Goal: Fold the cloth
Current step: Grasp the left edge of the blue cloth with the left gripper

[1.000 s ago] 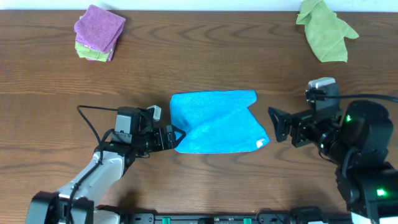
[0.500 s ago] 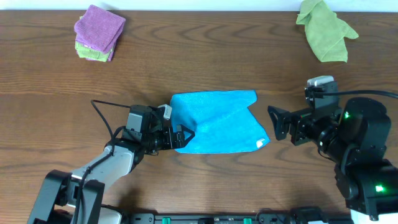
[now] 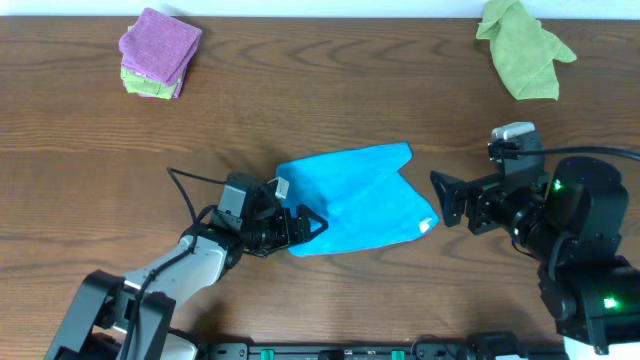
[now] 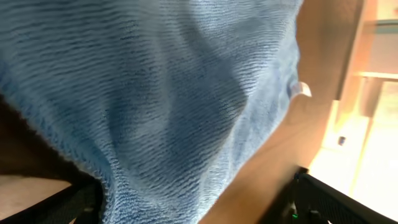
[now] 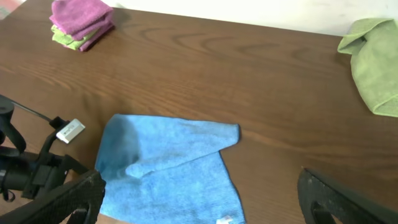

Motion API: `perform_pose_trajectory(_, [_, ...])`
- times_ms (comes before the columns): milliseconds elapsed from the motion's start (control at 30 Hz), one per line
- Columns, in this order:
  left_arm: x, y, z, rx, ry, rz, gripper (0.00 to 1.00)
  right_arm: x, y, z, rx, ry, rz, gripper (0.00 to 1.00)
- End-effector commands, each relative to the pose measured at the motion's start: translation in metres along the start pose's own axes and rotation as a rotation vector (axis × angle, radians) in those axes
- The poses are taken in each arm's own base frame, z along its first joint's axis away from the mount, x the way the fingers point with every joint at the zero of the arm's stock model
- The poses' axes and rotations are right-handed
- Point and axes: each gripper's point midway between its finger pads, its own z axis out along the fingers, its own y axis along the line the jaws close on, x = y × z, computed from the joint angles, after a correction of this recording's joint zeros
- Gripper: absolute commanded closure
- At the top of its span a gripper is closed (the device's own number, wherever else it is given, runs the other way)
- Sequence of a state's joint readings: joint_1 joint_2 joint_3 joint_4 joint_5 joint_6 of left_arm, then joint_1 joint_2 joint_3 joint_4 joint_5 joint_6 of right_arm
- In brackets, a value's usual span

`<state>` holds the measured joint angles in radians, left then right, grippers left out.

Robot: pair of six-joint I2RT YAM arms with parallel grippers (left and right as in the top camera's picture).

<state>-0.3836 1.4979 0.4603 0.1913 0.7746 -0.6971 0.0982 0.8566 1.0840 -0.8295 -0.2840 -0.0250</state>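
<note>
Overhead: the left arm stretched low from the lower left, left claw (image 3: 306,228) clenched on the cloth (image 3: 360,195) at its lower-left edge, mid-frame on the table (image 3: 320,90); right claw (image 3: 446,201) gaped empty — just right of it. Left wrist: cloth filled about half the frame. Right wrist: fingers (image 5: 68,196) spread wide.

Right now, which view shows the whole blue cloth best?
Overhead: the cloth lies fully in frame, hidden only where the left end effector meets its corner. Right wrist cuts off its near edge; left wrist shows only close-up fabric and the tag.
</note>
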Motion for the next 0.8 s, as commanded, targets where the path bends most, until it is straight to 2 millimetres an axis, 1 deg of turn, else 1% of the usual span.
perform_pose_trajectory(0, [0.004,-0.021,0.000,0.105,0.049,-0.040,0.04,-0.005,-0.001,-0.004,0.003,-0.015,-0.025,0.01])
perform_pose_trajectory(100, [-0.008,-0.047,-0.003,0.207,0.027,-0.027,0.04,-0.005,-0.001,-0.004,0.003,-0.015,-0.026,0.01])
perform_pose_trajectory(167, [-0.014,-0.068,-0.008,0.284,0.021,0.004,0.04,-0.005,-0.001,-0.004,0.003,-0.015,-0.025,0.01])
perform_pose_trajectory(200, [-0.016,-0.074,-0.010,0.308,0.019,0.021,0.04,-0.005,-0.001,-0.004,0.003,-0.015,-0.025,0.01])
perform_pose_trajectory(267, [-0.021,-0.080,-0.012,0.326,0.001,0.048,0.04,-0.005,-0.001,-0.004,0.003,-0.015,-0.025,0.01])
perform_pose_trajectory(333, [-0.026,-0.079,-0.011,0.315,-0.027,0.055,0.04,-0.005,-0.001,-0.002,0.003,-0.010,-0.027,0.01])
perform_pose_trajectory(400, [-0.031,-0.077,-0.011,0.297,-0.060,0.062,0.04,-0.002,-0.003,0.005,0.001,0.014,-0.027,0.01])
perform_pose_trajectory(433, [-0.035,-0.077,-0.011,0.292,-0.084,0.077,0.04,0.001,-0.005,0.011,0.000,0.039,-0.020,0.01])
perform_pose_trajectory(467, [-0.042,-0.077,-0.012,0.286,-0.120,0.096,0.04,0.006,-0.006,0.021,-0.008,0.073,-0.010,0.07])
perform_pose_trajectory(533, [-0.052,-0.076,-0.014,0.273,-0.171,0.101,0.04,0.011,-0.005,0.035,-0.043,0.117,0.006,0.24])
perform_pose_trajectory(567, [-0.057,-0.075,-0.015,0.264,-0.200,0.103,0.04,0.016,-0.003,0.045,-0.069,0.149,0.018,0.53])
perform_pose_trajectory(600, [-0.061,-0.075,-0.016,0.258,-0.220,0.105,0.04,0.021,-0.003,0.052,-0.080,0.177,0.028,0.75])
perform_pose_trajectory(633, [-0.066,-0.074,-0.016,0.248,-0.247,0.105,0.04,0.026,-0.004,0.060,-0.093,0.208,0.040,0.91])
perform_pose_trajectory(667, [-0.069,-0.072,-0.017,0.237,-0.268,0.103,0.04,0.031,-0.002,0.067,-0.113,0.236,0.053,0.98])
perform_pose_trajectory(767, [-0.083,-0.066,-0.020,0.197,-0.343,0.092,0.04,0.044,0.006,0.084,-0.196,0.307,0.093,0.98])
